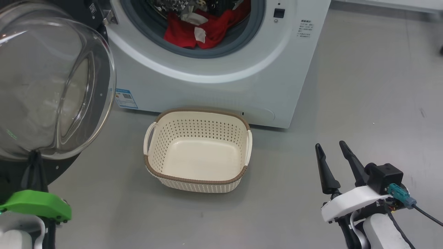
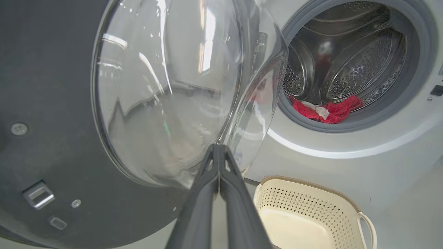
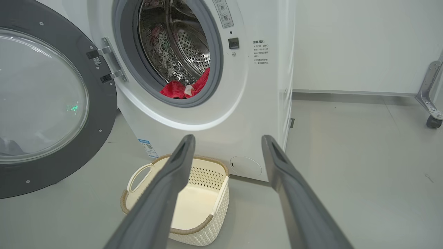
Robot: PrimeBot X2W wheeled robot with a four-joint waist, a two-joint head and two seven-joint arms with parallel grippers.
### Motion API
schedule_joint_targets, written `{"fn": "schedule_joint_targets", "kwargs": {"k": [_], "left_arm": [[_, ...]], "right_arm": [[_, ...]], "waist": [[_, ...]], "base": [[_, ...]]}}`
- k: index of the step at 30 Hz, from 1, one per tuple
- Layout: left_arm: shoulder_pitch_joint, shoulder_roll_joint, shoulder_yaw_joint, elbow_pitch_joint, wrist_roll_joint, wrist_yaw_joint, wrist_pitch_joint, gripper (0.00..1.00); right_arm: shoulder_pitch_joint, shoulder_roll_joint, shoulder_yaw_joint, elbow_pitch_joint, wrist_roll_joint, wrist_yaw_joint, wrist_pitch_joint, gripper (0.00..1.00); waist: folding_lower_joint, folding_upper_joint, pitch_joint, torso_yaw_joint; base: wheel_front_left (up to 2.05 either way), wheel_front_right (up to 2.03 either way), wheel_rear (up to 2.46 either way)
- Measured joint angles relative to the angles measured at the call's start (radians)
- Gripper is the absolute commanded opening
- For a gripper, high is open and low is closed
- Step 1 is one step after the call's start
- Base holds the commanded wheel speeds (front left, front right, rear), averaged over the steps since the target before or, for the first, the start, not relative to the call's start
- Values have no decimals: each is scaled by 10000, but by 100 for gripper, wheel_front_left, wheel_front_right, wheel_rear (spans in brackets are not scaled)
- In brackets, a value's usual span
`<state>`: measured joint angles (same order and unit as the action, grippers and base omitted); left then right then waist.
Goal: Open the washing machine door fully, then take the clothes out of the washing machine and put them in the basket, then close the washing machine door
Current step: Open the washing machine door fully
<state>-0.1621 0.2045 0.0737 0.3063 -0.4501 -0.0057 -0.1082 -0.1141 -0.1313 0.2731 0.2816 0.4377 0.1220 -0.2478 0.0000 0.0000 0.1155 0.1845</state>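
The washing machine (image 1: 221, 83) stands with its door (image 1: 52, 86) swung wide to the left, glass bowl bulging toward me. Red clothes (image 1: 207, 29) with white trim lie at the drum's front lip, also seen in the left wrist view as clothes (image 2: 328, 110) and in the right wrist view as clothes (image 3: 185, 89). The empty cream basket (image 1: 238, 129) sits on the floor before the machine. My left gripper (image 2: 218, 147) is shut, its tips against the door's glass bowl (image 2: 166, 90). My right gripper (image 1: 332, 147) hangs open at the lower right, well clear of the basket (image 3: 216, 209).
Grey floor (image 1: 363, 103) spreads to the right of the machine. A metal frame leg on a caster (image 3: 432, 121) stands near the far wall at the right. The open door's black inner face (image 3: 104, 114) takes up the left side.
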Motion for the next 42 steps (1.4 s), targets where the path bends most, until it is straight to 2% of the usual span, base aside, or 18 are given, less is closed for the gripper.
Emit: {"fn": "schedule_joint_targets", "kwargs": {"k": [15,20,34,35,36,37,38,42], "left_arm": [[1039,-376,-476,-876,111,-405,-558,0],[1336,-650,-554,-1049,119,-405,-704,0],[1736,-966,-1089,-1536,376,-447,-880,0],[1755,-974,-1101,-1538,380,-447,-880,15],[1800,-974,-1122,-1542,401,-447,-882,41],[1860,-972,-1135,-1547,433,-447,-899,89],[1914,-972,-1151,-1547,495,-447,-947,100],[1981,-974,-1177,-1588,560,-443,-970,100]], "right_arm": [[200,96,-42,-161,17,0,-13,100],[221,102,-102,-253,-13,0,-15,100],[253,115,-389,-631,-107,-2,-40,100],[263,115,-405,-646,-109,-2,-40,100],[279,115,-418,-652,-117,-2,-40,100],[307,117,-426,-660,-123,-2,-40,100],[347,119,-428,-660,-127,-2,-40,100],[420,134,-439,-658,-182,-2,-40,100]], "waist": [[0,0,-925,-1141],[0,0,-1124,-1441],[0,0,-1205,-1872],[0,0,-1201,-1884],[0,0,-1197,-1897],[0,1,-1194,-1909],[0,1,-1191,-1921],[0,0,-1183,-1969]], "base": [[0,0,0],[0,0,0],[0,0,0],[0,0,0],[0,0,0],[0,0,0],[0,0,0],[0,0,0]]}}
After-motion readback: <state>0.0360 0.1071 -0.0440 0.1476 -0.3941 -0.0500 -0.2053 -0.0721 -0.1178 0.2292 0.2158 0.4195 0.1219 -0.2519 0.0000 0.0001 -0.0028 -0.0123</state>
